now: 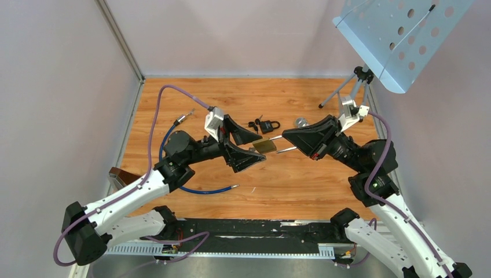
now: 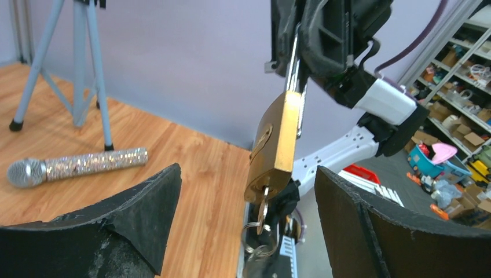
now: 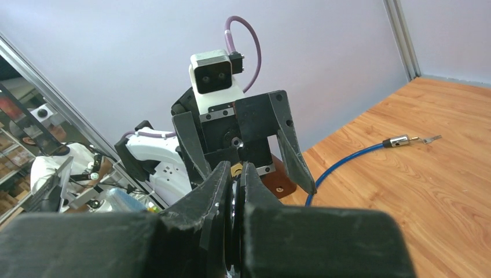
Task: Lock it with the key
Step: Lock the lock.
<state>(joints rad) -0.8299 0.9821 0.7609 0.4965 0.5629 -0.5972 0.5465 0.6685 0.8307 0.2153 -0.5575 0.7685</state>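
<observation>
Padlock [image 2: 277,145], brass, hangs above the middle of the table, pinched by its shackle [image 2: 296,69] in your right pincer [image 3: 235,174], whose fingers are pressed tight together on the steel. Your left pincer [image 2: 248,176] stands wide with nothing in it, one finger at 9 o'clock of the brass body and the other at 3 o'clock, neither touching. The key [image 2: 263,205] already sits in the keyway at 6 o'clock of the body, its ring [image 2: 259,240] dangling below.

I judge you are at the grasp-the-key step. You would need to bring the left fingers down to the key's head, close on it squarely, and turn while the right holds firm. The head is small and the ring may get in the way. Whether the shackle is seated I cannot tell.

From above, a black lock [image 1: 269,125] lies at 12 o'clock of the brass one, a mic [image 1: 300,122] at 1 o'clock, a tripod [image 1: 339,91] at 2 o'clock and a blue cable [image 1: 217,190] at 8 o'clock. The table [image 1: 301,185] is wood planking, and pale walls close it on three sides
</observation>
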